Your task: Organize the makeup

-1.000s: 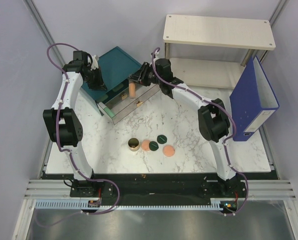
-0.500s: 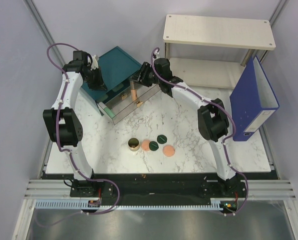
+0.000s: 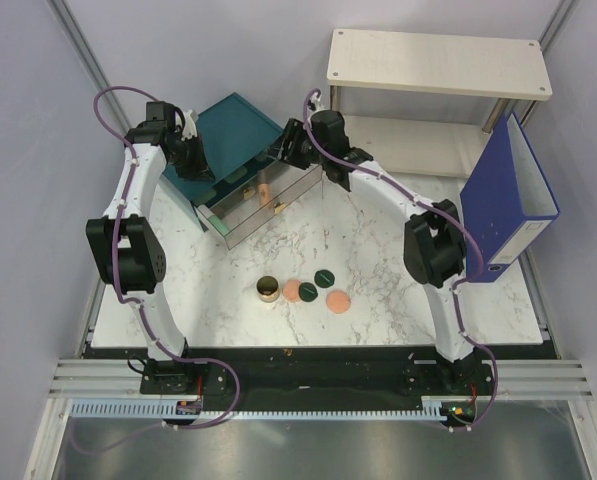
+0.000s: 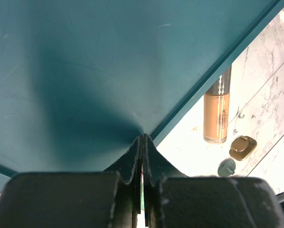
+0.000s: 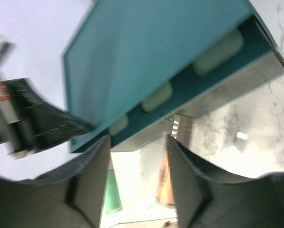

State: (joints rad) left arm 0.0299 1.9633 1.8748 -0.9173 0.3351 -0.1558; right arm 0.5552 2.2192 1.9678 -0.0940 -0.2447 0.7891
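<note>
My right gripper (image 3: 283, 152) is open and empty above the teal drawer box's (image 3: 233, 135) pulled-out clear drawer (image 3: 253, 210). The copper-tipped clear tube (image 3: 265, 190) lies in that drawer; it also shows in the left wrist view (image 4: 216, 111) and between my open right fingers (image 5: 164, 187). A mint-green tube (image 5: 112, 192) lies in the drawer beside it. My left gripper (image 4: 142, 138) is shut, its tips against the box's top corner (image 3: 193, 152). On the table sit the gold-lidded jar (image 3: 268, 289), two peach discs (image 3: 292, 290) (image 3: 337, 301) and two dark green compacts (image 3: 325, 277) (image 3: 308, 291).
A big blue binder (image 3: 508, 200) leans at the right. A pale wooden shelf (image 3: 438, 62) stands at the back right. Two small items, one gold (image 4: 242, 147) and one grey-green (image 4: 226, 167), also lie in the drawer.
My right gripper let go of the copper-tipped tube, which now lies in the drawer, and shifted slightly at the same height. The left arm has not moved.
</note>
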